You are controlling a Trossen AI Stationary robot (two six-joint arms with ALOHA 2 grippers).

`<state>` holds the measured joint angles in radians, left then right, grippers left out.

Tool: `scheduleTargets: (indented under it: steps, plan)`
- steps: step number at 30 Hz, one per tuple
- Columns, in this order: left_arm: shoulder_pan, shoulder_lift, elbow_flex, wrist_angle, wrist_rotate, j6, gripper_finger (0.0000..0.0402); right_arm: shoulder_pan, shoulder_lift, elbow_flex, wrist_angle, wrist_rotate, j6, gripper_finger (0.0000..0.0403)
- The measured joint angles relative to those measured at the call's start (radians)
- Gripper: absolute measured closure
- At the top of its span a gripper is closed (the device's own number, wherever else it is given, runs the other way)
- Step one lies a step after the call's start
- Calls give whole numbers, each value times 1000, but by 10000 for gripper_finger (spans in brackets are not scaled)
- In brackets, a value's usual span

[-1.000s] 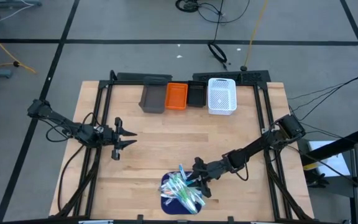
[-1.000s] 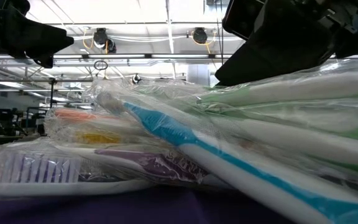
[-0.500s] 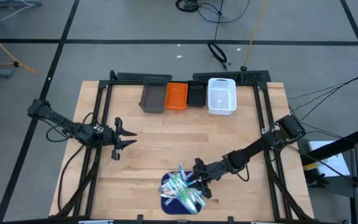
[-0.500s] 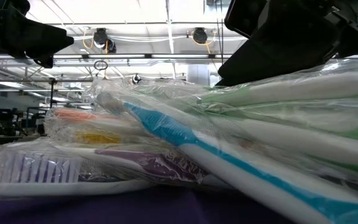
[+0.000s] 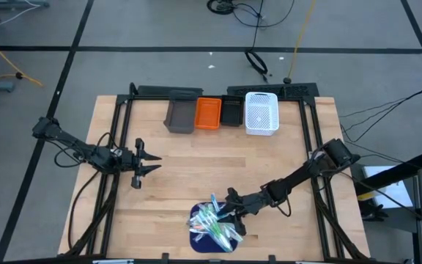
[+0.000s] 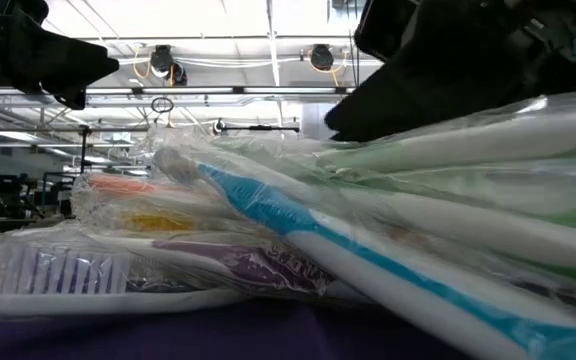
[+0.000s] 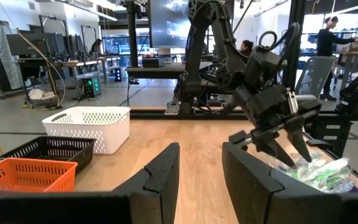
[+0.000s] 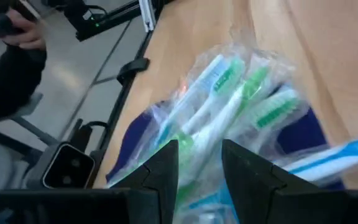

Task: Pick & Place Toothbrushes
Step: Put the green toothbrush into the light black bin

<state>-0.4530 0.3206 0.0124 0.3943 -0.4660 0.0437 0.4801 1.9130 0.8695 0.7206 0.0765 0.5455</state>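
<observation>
Hovering right gripper (parted) over toothbrushes.

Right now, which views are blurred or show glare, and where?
Right wrist view: motion blur over the toothbrushes beyond the right tool. Low view: the near toothbrushes fill the picture and are soft; their wrap shows glare, and ceiling lights are bright. High view: even light, sharp.

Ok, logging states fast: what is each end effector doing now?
Left end effector: open, empty, over bare table.
Right end effector: open, over the toothbrushes.
</observation>
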Motion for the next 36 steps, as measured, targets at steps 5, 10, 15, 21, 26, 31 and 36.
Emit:
scheduleTargets:
  steps: [5,10,15,21,26,31,36]
  plan:
    - [0,0,0,0,0,0,277,-1,5,0,-8,0,-2,289]
    - [0,0,0,0,0,0,277,-1,5,0,-1,-27,-7,301]
    - [0,0,0,-1,0,0,277,0,5,0,-8,-29,-9,366]
    - [0,0,0,0,0,0,277,-3,5,0,-4,-28,-23,399]
    - [0,0,0,-1,0,0,277,-12,-16,0,-9,-25,-37,402]
    - [0,0,0,1,0,0,277,-30,-84,0,-40,-22,-92,402]
    - [0,0,0,21,2,-23,277,-47,-163,1,-67,5,-169,403]
